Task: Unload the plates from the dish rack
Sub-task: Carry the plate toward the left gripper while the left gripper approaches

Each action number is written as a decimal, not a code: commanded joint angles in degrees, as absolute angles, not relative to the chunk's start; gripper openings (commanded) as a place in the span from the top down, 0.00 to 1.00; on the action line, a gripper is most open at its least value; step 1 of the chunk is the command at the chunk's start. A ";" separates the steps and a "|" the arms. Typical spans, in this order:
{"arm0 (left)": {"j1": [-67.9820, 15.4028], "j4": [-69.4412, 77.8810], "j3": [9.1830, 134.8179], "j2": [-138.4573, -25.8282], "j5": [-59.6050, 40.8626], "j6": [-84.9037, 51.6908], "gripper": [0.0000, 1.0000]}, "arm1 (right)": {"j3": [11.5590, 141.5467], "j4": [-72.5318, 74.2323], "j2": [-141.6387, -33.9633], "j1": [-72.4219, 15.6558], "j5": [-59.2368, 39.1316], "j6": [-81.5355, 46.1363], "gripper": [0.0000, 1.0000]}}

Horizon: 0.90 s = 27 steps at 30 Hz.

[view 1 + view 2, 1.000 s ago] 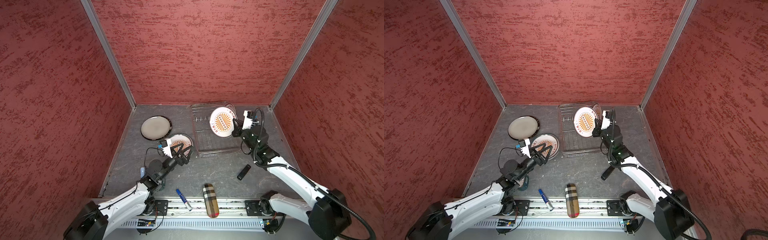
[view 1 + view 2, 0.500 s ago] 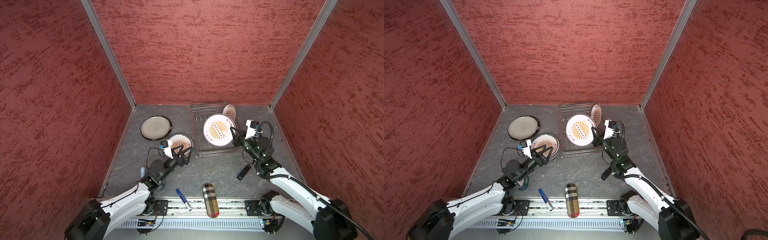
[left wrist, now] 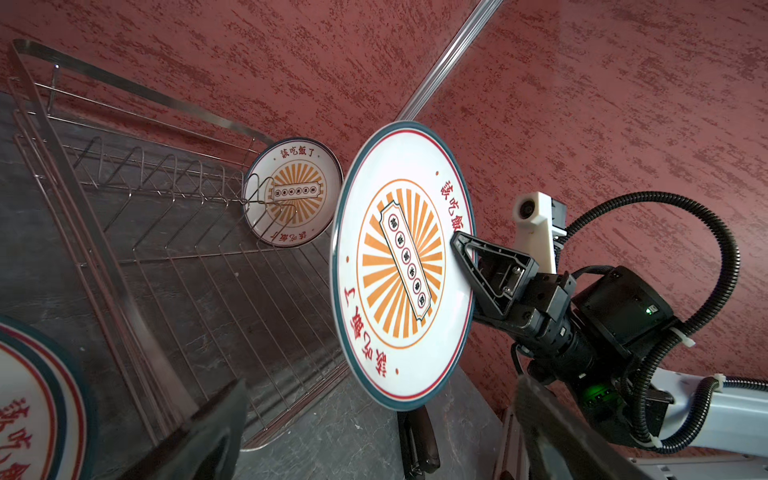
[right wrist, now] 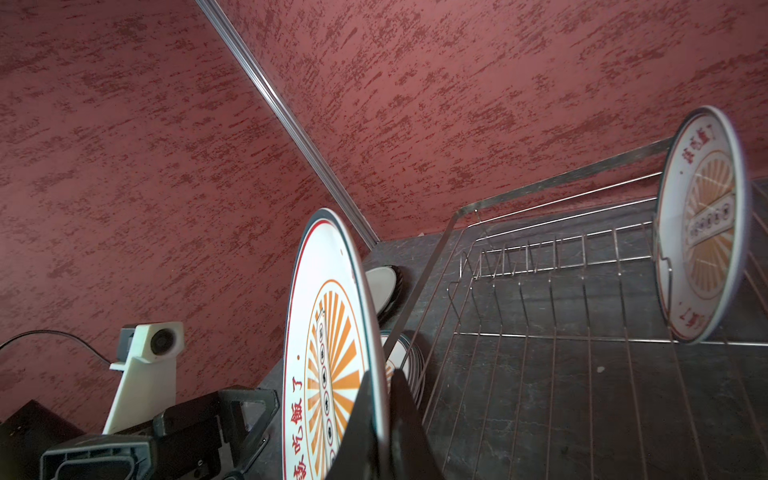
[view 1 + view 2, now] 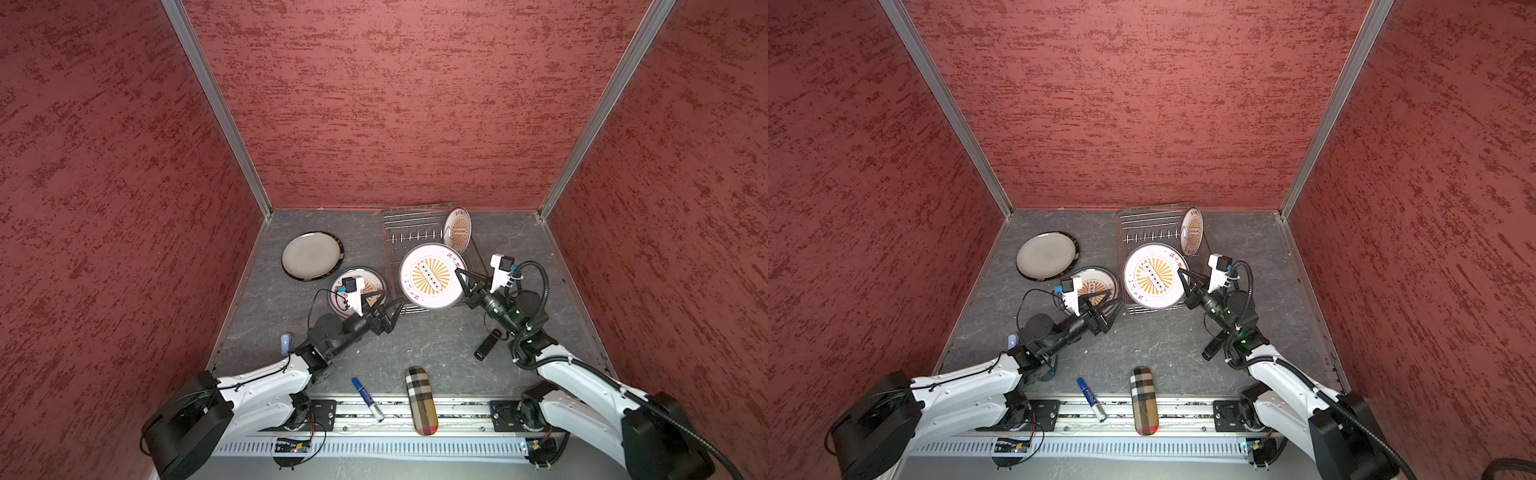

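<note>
Sunburst plate (image 5: 430,277) sits clamped by its rim in right gripper (image 5: 459,275).

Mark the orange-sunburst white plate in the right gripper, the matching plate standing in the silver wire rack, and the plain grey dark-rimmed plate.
Held orange-sunburst plate (image 5: 431,276): in a top view, face centre.
Racked orange-sunburst plate (image 5: 458,227): in a top view, face centre.
Grey dark-rimmed plate (image 5: 311,254): in a top view, face centre.

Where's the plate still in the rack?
In both top views the racked plate stands at the dish rack's right end, behind the right claw's plate.
</note>
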<state>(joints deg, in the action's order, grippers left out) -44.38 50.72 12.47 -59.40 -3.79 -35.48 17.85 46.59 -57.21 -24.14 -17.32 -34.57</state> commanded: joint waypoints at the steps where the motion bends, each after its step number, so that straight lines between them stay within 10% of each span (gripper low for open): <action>1: -44.56 52.65 13.81 -61.33 -3.69 -34.49 0.01 | 17.25 59.21 -58.57 -23.71 -20.94 -38.76 1.00; 27: -44.82 55.46 16.36 -68.02 -2.38 -37.58 0.37 | 16.96 68.40 -67.92 -24.43 -23.50 -39.22 1.00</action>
